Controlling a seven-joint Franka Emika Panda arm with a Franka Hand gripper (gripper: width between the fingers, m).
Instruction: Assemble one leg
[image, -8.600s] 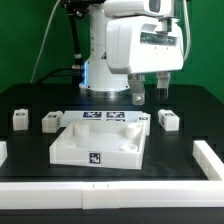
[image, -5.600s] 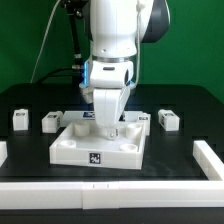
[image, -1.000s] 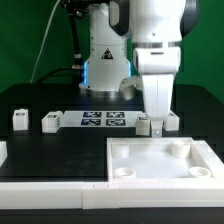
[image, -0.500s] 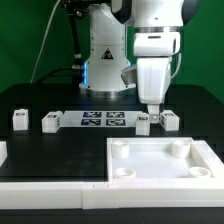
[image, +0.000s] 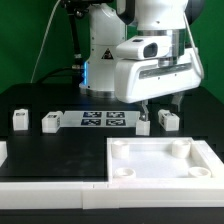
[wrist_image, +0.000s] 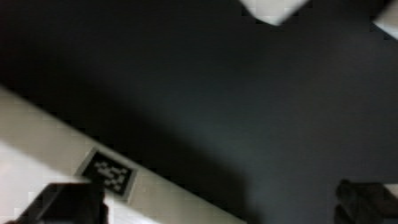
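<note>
Front edge: a low white rail (image: 50, 195) runs along the near side of the black counter (image: 60, 150). The white square tabletop (image: 160, 162) lies flat against it at the exterior view's right, round corner sockets facing up.

Behind the tabletop, one row across the counter:
- the leg (image: 143, 126), just past the tabletop's far edge. It sits as a squat block with one face toward the camera. Long axis can't be settled at this size.
- second leg (image: 168, 120), just beside it toward the exterior view's right, not touching it.
- marker board (image: 103, 121), flat, just to the left of the leg.
- two further legs (image: 49, 121) (image: 18, 119), well apart from the pincer, at the left.

The pincer (image: 160, 104) hangs above the pair of legs on the right. It is released, with the dark fingers (image: 141, 102) spread wide and nothing between them. One finger is over the leg with a gap, the other behind and to the right of the second leg.

In the wrist view both fingertips (wrist_image: 71, 205) are at opposite sides with bare counter between. A white surface carrying a tag (wrist_image: 112, 175) lies below them.

The arm (image: 160, 65) has its wrist housing tilted, higher toward the exterior view's right, and it fills the upper right.

Open counter lies left of the tabletop, between the front rail and the row.
</note>
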